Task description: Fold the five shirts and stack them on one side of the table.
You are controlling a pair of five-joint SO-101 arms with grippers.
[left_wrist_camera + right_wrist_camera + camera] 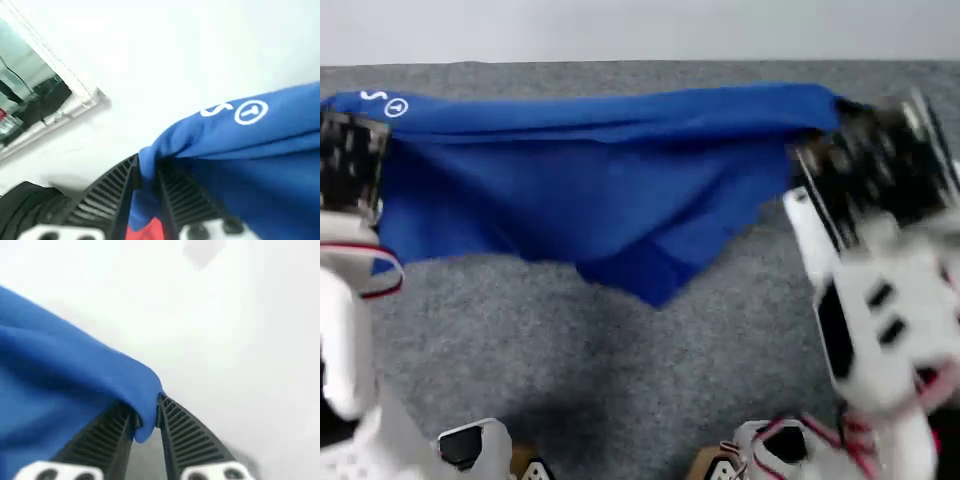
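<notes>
Bench: grey, textured top.
Shirt: blue, one pc, held up over bench and spread wide btwn both arms. Top edge nearly straight. Lower part sags to a point near bench centre; cannot tell if the tip touches.
Left fingers: black, ribbed, clamped on shirt's corner at the left end, fabric bunched btwn them.
Right fingers: black, ribbed, clamped on a fold of shirt's edge at the right end.
Mark: white print on shirt, just beside left fingers.
</notes>
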